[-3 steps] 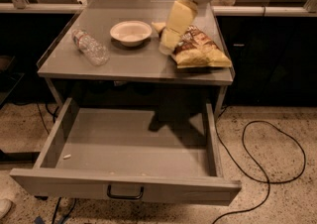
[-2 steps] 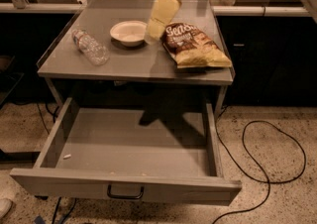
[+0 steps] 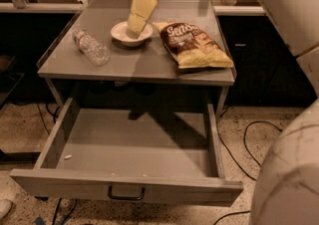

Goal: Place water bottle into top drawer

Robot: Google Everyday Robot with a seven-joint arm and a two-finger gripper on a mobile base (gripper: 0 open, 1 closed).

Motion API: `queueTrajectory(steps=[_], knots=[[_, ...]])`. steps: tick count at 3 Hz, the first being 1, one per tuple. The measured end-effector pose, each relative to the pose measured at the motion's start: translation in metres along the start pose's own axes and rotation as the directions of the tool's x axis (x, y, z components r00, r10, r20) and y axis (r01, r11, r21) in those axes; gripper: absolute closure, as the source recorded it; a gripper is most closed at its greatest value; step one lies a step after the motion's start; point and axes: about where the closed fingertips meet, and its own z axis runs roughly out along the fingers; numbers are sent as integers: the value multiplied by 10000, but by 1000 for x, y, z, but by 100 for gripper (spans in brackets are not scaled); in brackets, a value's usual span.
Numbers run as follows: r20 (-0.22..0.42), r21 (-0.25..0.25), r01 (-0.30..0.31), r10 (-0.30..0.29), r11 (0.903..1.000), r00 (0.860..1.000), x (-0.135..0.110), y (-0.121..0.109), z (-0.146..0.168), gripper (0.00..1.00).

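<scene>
The water bottle (image 3: 91, 47), clear and crinkled, lies on its side on the left part of the grey table top. The top drawer (image 3: 124, 186) is pulled wide open below the table, with its dark handle (image 3: 126, 193) at the front centre; its inside holds only a few small specks. My gripper (image 3: 134, 26), cream-coloured, hangs down from the top centre and its tip is over the white bowl (image 3: 122, 34), to the right of the bottle and apart from it. It holds nothing that I can see.
A brown and yellow chip bag (image 3: 195, 45) lies on the right half of the table (image 3: 149, 64). My arm's pale body (image 3: 291, 164) fills the right edge. Black cables (image 3: 249, 144) lie on the floor right of the drawer.
My gripper has moved left, from above the chip bag to over the white bowl. The view has not shifted. The bottle has not moved.
</scene>
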Motion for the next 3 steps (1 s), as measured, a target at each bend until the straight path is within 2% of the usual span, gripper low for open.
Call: queueTrajectory(steps=[1,2,3], knots=[[85,-312,210,-207,9993,9997,-21,1,24,0],[-191,-1116,399,-423,9930,9989,-59,-2,71,0],[-183,-1129,399,-422,9928,9989,-60,-2,72,0]])
